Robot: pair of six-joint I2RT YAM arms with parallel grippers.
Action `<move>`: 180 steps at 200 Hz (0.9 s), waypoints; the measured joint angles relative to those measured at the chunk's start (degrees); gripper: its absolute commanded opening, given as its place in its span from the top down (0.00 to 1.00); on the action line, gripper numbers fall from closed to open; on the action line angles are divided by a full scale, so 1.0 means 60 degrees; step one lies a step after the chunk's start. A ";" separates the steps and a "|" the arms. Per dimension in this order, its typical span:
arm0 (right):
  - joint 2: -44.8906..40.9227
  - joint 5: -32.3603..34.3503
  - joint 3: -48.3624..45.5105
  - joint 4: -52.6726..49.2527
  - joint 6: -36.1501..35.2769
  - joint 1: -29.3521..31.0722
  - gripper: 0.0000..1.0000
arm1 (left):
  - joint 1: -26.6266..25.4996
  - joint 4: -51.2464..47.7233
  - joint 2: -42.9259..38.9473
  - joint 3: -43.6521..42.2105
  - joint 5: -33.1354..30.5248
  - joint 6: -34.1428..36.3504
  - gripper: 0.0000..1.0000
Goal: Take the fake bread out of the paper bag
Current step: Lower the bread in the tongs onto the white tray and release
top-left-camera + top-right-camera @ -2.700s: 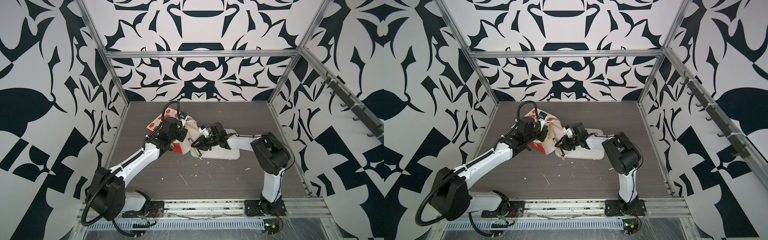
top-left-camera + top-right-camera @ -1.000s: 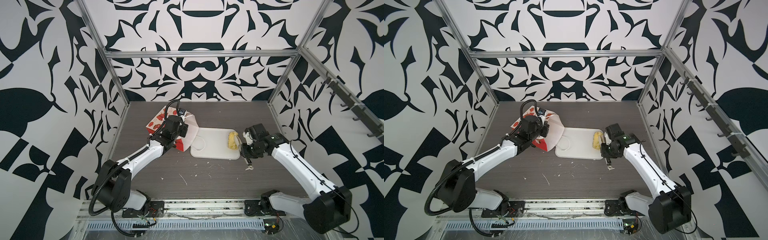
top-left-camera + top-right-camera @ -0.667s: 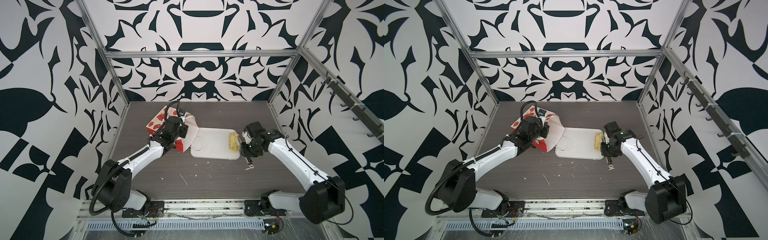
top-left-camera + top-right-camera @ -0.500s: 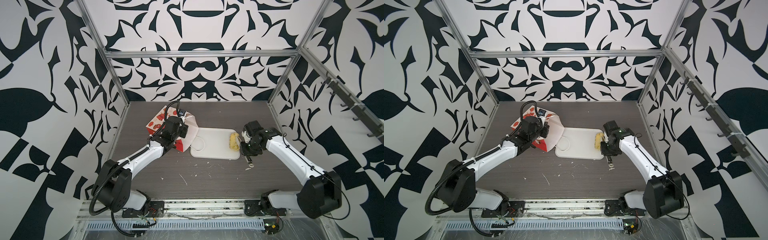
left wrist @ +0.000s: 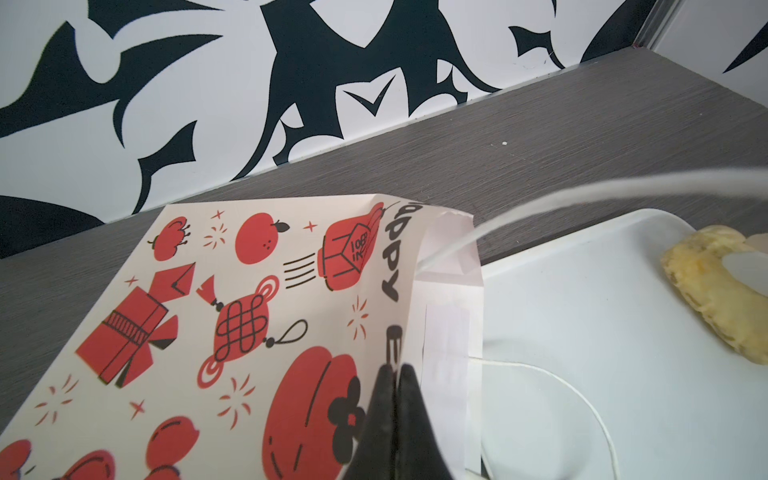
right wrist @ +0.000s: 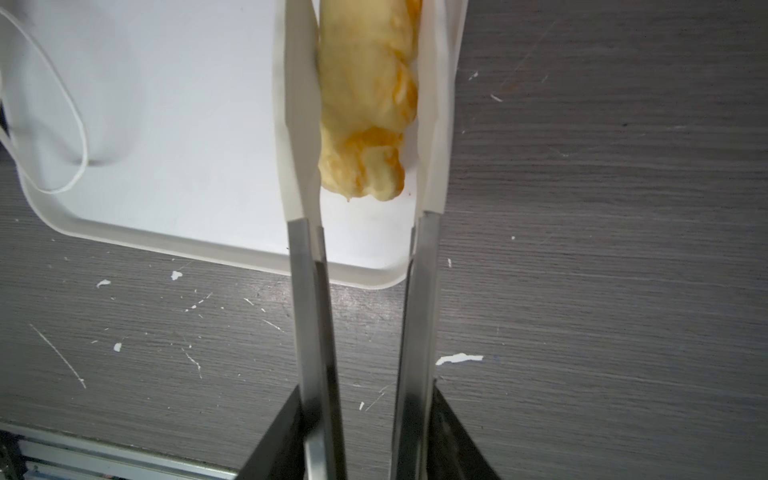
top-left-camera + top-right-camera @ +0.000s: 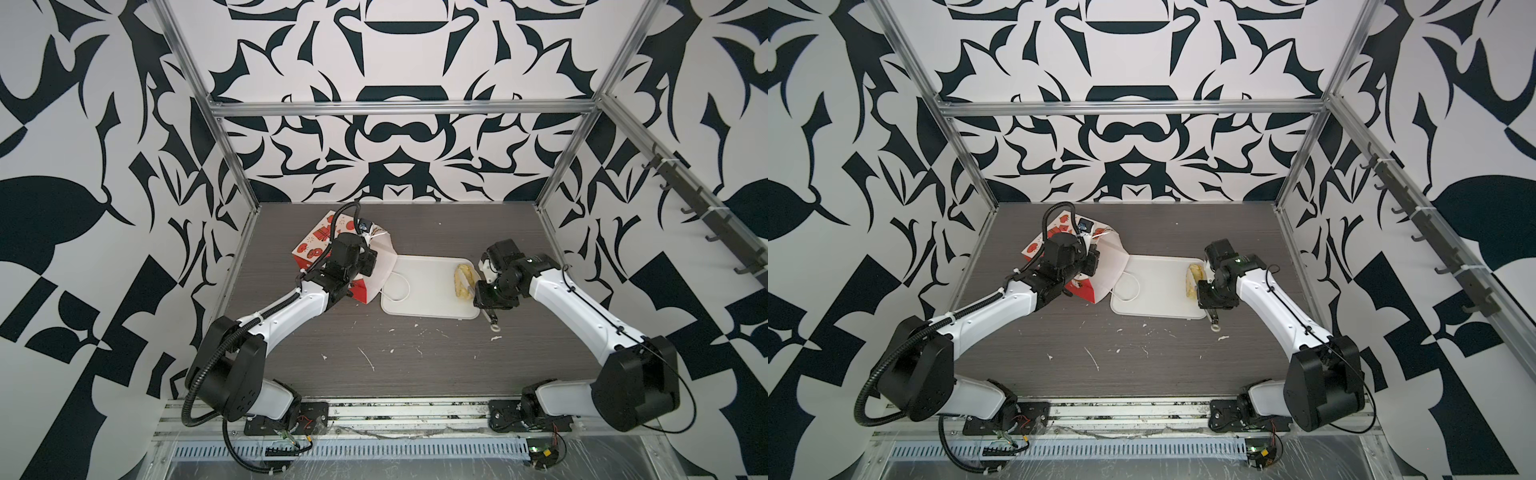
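The red-printed paper bag (image 7: pixel 312 246) (image 7: pixel 1034 248) lies on its side, its mouth facing the white tray (image 7: pixel 428 293). My left gripper (image 7: pixel 369 266) (image 5: pixel 392 368) is shut on the bag's upper rim (image 5: pixel 399 291). One piece of fake bread (image 7: pixel 463 282) (image 7: pixel 1192 281) (image 6: pixel 365 104), a yellow twist, lies at the tray's right end. My right gripper (image 7: pixel 484 291) (image 6: pixel 365 399) is shut on metal tongs (image 6: pixel 307 291). Their white tips straddle the twist: one touches it and a small gap shows at the other. Anything inside the bag is hidden.
A white cord handle (image 7: pixel 400 286) (image 6: pixel 62 104) lies looped on the tray's left part. White scraps (image 7: pixel 368 359) dot the dark wooden table in front of the tray. The patterned enclosure walls stand close behind the bag.
The right arm moved from the bag's mouth to the tray's right end, where the twist now lies. In the last second the tongs spread slightly. The left gripper kept its hold.
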 measured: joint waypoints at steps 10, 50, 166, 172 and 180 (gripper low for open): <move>0.0000 -0.0138 0.0000 0.0069 0.0025 0.0000 0.56 | 0.0000 0.0000 0.0000 0.0000 0.0000 0.0000 1.00; 0.0000 -0.0845 -0.0033 0.0484 0.0324 0.0000 0.57 | 0.0000 0.0000 0.0000 0.0000 0.0000 -0.0004 1.00; -0.0601 -0.2521 -0.0525 0.1785 0.1206 0.0280 0.60 | 0.0000 0.0000 0.0000 -0.0004 0.0011 -0.0058 1.00; -0.0648 -0.2546 -0.0543 0.1847 0.1239 0.0331 0.60 | 0.0000 0.0000 0.0000 -0.0007 0.0007 -0.0062 1.00; -0.0710 -0.2554 -0.0557 0.1927 0.1268 0.0379 0.60 | 0.0000 0.0000 0.0000 -0.0007 0.0007 -0.0066 1.00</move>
